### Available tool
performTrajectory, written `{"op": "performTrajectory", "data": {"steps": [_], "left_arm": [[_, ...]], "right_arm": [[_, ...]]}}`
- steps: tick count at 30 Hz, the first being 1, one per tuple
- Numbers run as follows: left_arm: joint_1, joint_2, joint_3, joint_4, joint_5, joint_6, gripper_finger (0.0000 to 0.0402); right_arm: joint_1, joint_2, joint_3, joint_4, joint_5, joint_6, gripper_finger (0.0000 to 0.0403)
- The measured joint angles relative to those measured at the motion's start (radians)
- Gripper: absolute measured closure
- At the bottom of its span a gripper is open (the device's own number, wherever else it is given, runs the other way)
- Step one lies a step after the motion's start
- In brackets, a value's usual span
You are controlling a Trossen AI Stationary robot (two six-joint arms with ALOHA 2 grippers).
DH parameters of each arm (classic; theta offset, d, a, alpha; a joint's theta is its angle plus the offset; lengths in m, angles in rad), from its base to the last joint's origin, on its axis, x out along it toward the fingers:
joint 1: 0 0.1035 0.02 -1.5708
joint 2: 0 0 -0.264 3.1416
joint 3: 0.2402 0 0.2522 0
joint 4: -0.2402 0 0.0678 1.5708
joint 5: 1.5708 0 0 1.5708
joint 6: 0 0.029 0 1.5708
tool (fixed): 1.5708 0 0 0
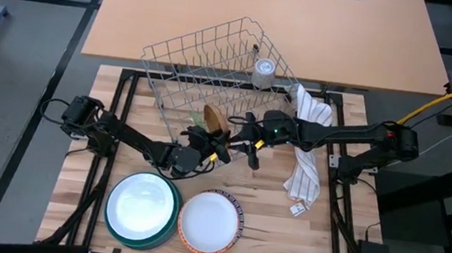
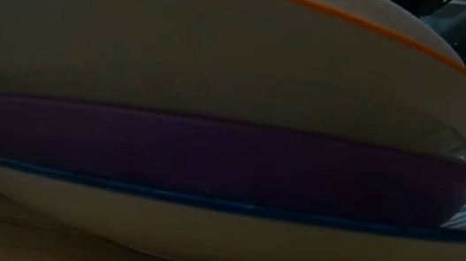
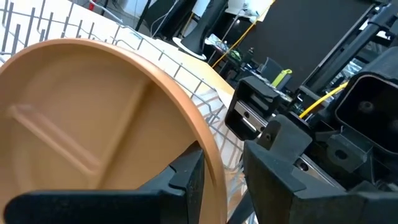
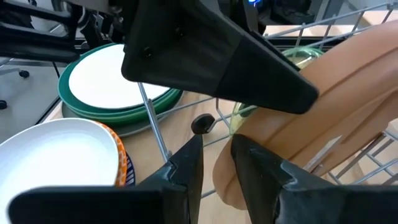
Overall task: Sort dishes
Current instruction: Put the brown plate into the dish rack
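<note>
Brown dish (image 1: 215, 119) held above wire rack (image 1: 184, 59), both arms' fingers gripping its rim

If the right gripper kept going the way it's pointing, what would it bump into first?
Probably the brown plate. The right gripper sits right at the plate's edge by the wire rack, and the left gripper is close behind. Depth is hard to judge.

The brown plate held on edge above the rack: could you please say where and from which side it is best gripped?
Probably the raised rim. The brown plate is held on edge above the wire rack, so its thin rim faces outward, where both claws, left and right, meet it. Come from the table's open side, pinching across the rim as the left fingers do.
</note>
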Motion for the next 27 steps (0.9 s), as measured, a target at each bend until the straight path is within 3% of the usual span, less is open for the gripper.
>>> {"op": "performTrajectory", "data": {"steps": [27], "left_arm": [[-0.048, 0.0, 0.001, -0.024, -0.018, 0.008, 0.0302]], "right_arm": [[-0.001, 0.001, 0.0, 0.005, -0.061, 0.034, 0.0306]]}}
